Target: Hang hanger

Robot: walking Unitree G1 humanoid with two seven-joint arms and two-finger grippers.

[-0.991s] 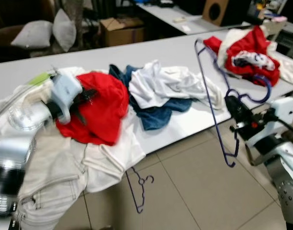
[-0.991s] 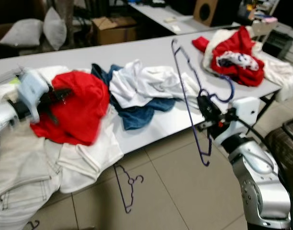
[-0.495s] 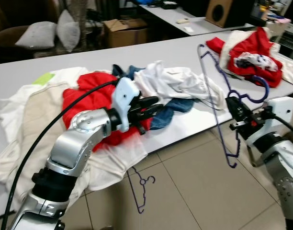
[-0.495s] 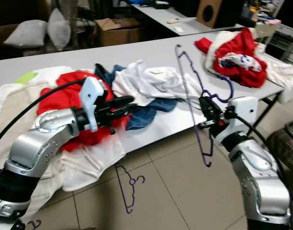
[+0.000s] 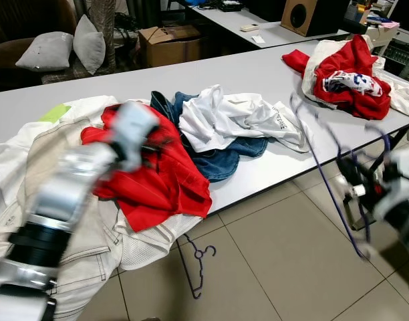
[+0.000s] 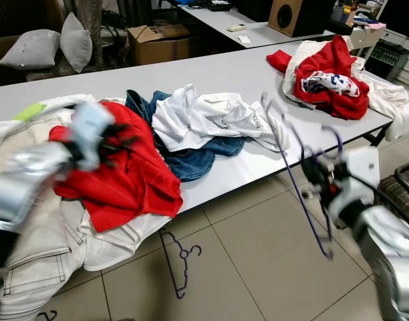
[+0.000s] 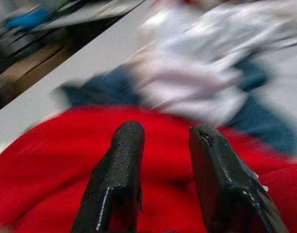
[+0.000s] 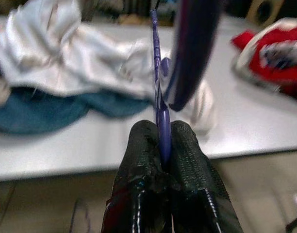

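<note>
The right tool (image 8: 160, 145) pinches the purple hanger (image 6: 295, 180), whose long axis slants down off the desk (image 6: 211, 73) edge, while the nearer left tool (image 7: 163, 165), fingers spread, hovers just over the red shirt (image 6: 127, 177) it would dress.

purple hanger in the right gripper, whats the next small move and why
Probably carry the purple hanger toward the red garment: the right gripper is shut on it, and the left gripper hovers open over that garment. No rail is visible.

Clothes (image 5: 211, 127) on table (image 5: 211, 67); hanger (image 5: 194, 264) beneath
</note>
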